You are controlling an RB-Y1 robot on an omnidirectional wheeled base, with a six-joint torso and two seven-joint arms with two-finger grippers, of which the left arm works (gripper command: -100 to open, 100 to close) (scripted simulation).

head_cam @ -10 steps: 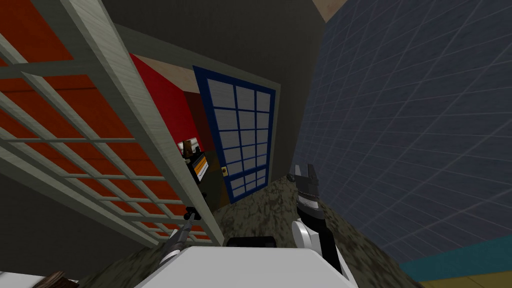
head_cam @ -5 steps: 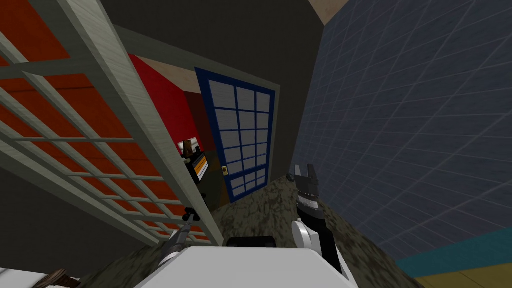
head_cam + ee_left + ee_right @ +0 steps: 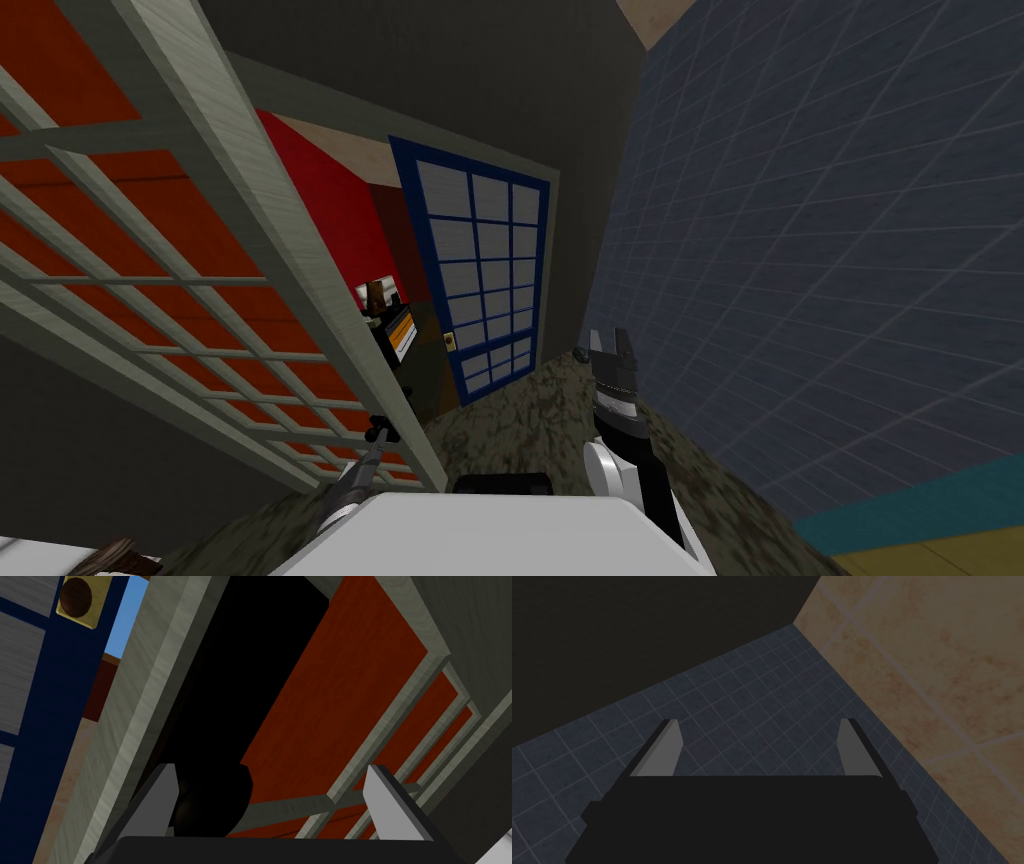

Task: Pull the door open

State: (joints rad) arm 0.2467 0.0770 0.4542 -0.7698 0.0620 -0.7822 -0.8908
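The left claw [image 3: 272, 768] is released, its two grey fingers [image 3: 161, 796] standing wide apart at the free edge of a big grey-framed door [image 3: 250, 200]. A dark round knob [image 3: 215, 796] sits between the fingers, hard against one of them and well clear of the other, so nothing is gripped. In the head view this claw is low on the left, right at the door's edge, with the knob as a small dark lump at its tip.

The door stands ajar, slanting across the left side of the head view. Its pale grey bars divide it into a grid of panes that all show red-orange. Beside its edge, in the left wrist view, lies a black area.

The right claw [image 3: 608, 340] is raised in the middle of the passage, well apart from the door, and its fingers are spread with nothing between them.

A dark mottled floor [image 3: 520, 420] runs ahead, with a blue-grey tiled wall [image 3: 820, 250] on the right. Past the grey door's edge stands dark furniture with an orange and white panel [image 3: 400, 335]; any marking on it is too small to read. Farthest off is a blue door [image 3: 478, 262] with grey panes, bearing a brass-coloured plate [image 3: 100, 591] with a brown knob [image 3: 76, 596].
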